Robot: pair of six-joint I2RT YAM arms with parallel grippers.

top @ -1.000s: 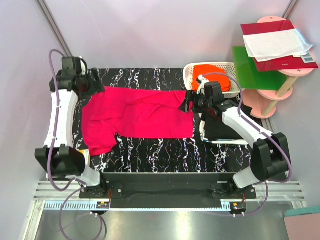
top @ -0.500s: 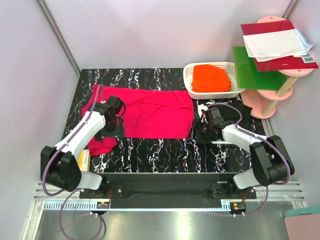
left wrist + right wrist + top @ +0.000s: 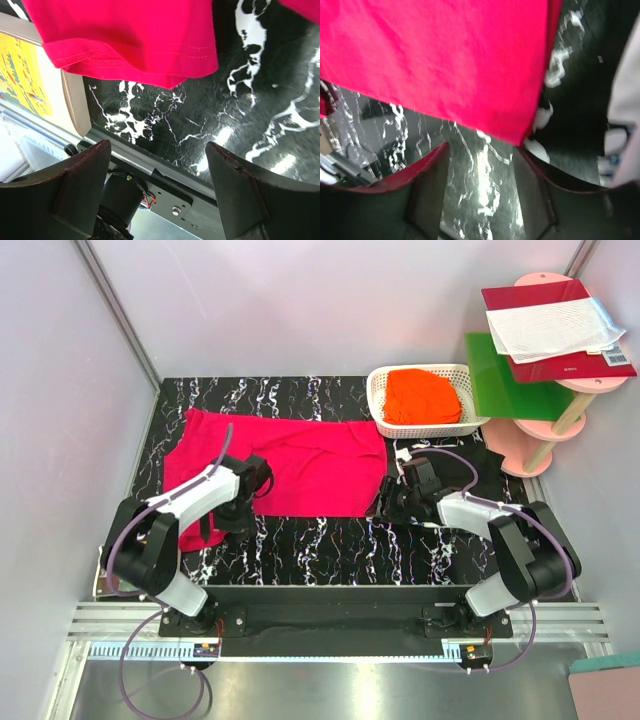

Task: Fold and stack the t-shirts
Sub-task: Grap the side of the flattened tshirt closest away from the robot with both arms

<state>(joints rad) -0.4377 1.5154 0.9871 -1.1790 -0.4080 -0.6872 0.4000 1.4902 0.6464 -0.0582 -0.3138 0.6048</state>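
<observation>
Logged both arms shifted over the last half second: left gripper (image 3: 233,522) drawn nearer the bases, down beside the sleeve; right gripper (image 3: 388,502) nudged slightly leftward. Found the red t-shirt (image 3: 300,465) lying as before, spread flat on the black marbled counter (image 3: 320,540), left of centre, with one sleeve trailing toward the near-left corner.

From the left wrist: jaws set wide apart, holding nothing. Bare counter between the fingers (image 3: 75,190), sleeve hem just ahead of the tips. Hovering above the counter. Glimpsed a yellow printed book on the counter's near-left corner.

From the right wrist, somewhat blurred: jaws likewise spread and holding nothing. Near-right corner of the t-shirt just ahead of the gap, not pinched.

Also noted from above: white basket (image 3: 376,390) at the far right of the counter with an orange shirt (image 3: 420,398) bundled inside. Dark garment (image 3: 478,472) lying just right of the right gripper, apart from the t-shirt.
</observation>
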